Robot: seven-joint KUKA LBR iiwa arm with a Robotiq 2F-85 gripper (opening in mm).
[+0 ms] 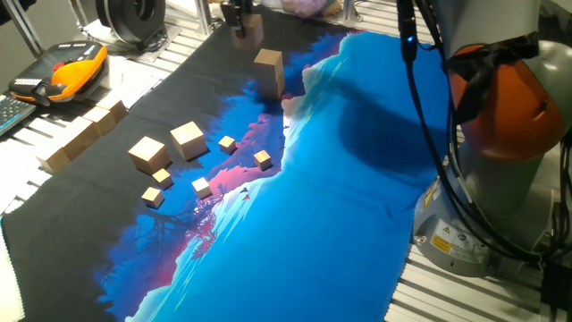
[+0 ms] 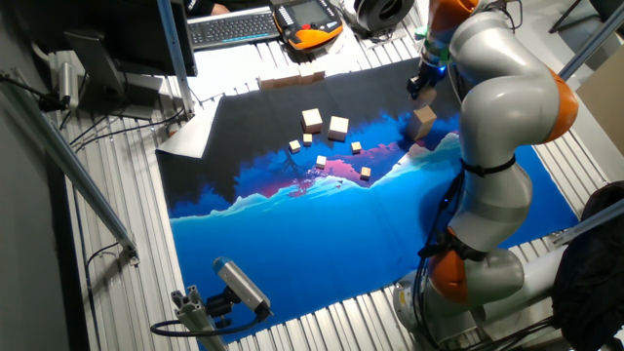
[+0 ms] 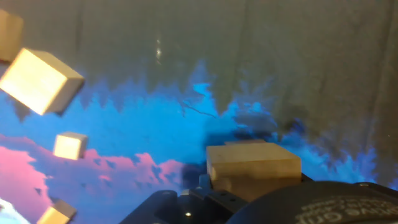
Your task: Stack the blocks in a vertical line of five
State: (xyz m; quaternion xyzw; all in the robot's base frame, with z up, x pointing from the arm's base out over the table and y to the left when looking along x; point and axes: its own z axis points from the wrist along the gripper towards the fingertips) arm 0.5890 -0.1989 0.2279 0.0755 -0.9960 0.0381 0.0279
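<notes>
fingers [image 1: 243, 20] clamped on a block [image 1: 248, 29] | top centre of frame | hanging just above-left of stack [image 1: 269, 73] | needs shifting right-down

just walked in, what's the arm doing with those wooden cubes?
The KUKA arm is building a tower of the larger wooden cubes. A short stack already stands on the cloth, looking about two cubes high. The end effector is up at the far edge, holding another cube above the cloth. Two more large cubes sit loose to the left, among several tiny cubes. So roughly two are placed, one is in hand and two remain.
</notes>
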